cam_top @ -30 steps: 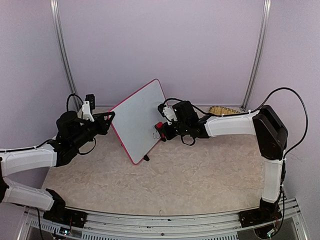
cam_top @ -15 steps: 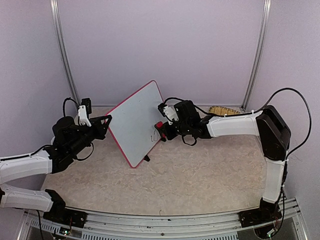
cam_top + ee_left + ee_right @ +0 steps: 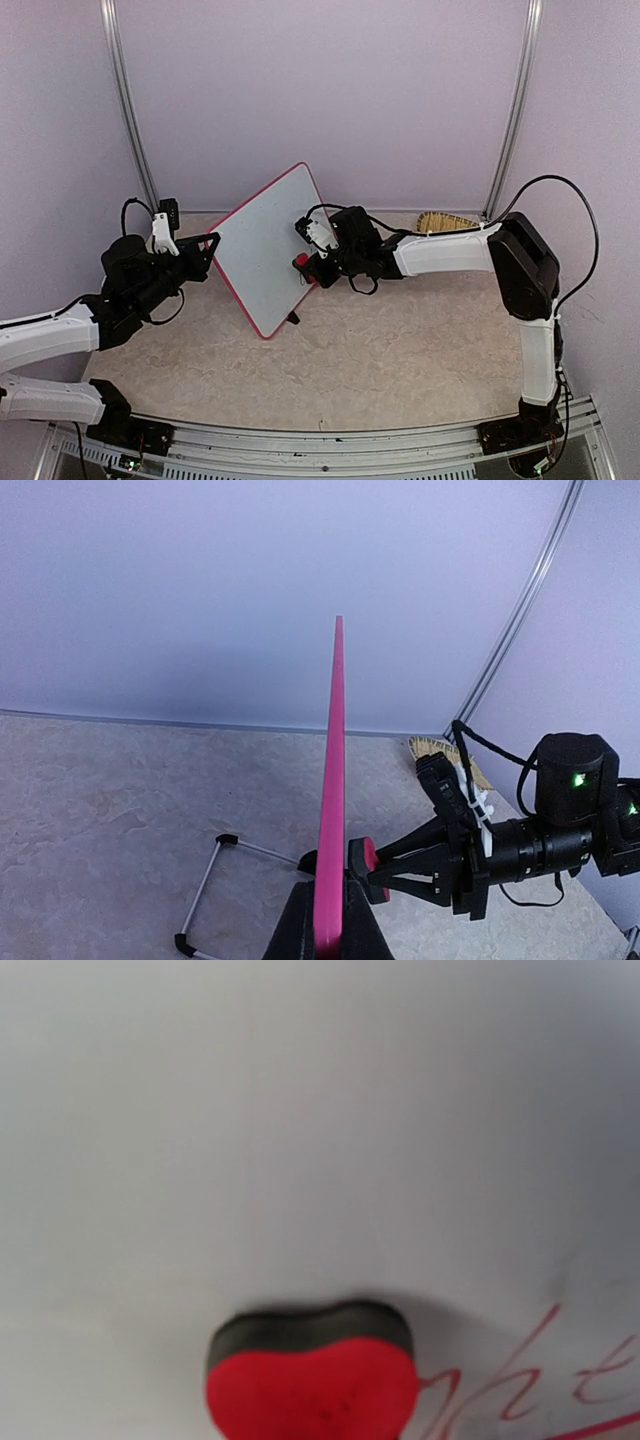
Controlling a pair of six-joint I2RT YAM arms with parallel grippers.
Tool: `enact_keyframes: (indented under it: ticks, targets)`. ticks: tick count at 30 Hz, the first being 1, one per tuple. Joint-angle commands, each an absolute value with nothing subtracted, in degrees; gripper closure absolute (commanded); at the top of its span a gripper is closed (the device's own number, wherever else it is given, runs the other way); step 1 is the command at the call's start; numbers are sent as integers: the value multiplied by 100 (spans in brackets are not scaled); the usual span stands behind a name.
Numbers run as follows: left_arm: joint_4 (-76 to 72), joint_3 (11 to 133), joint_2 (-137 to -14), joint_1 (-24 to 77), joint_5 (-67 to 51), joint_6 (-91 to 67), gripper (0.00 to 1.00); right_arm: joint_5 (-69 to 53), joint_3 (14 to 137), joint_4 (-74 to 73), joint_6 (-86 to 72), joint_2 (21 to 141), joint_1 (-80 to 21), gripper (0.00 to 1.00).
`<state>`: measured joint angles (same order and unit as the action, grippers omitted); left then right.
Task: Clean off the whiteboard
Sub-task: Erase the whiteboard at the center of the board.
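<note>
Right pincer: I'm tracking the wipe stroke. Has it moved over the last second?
Yes. The right pincer, gripping the red heart-shaped eraser, slid left, farther from the fixed yellow straw brush by the wall.

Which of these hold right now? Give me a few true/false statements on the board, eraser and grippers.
1. The left gripper clamps the whiteboard by its edge. True.
2. The whiteboard lies flat. False: it stands on edge, tilted.
3. The right gripper holds a red eraser against the whiteboard. True.
4. The whiteboard is wiped clean. False: red writing shows beside the eraser.
</note>
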<state>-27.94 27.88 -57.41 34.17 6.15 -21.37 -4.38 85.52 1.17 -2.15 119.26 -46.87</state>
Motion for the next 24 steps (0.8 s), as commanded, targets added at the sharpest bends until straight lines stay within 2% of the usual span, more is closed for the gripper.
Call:
enact_keyframes:
  ticks: [1,24]
  targets:
    - [-2373,2735,-5563,3419,787,-2083,100,-515,8954,-274,-38,12346,-4745,90]
    - [-1956,2685,-5387,3405,896,-2291,100,-215,8564,-799,272,12602,-4964,91]
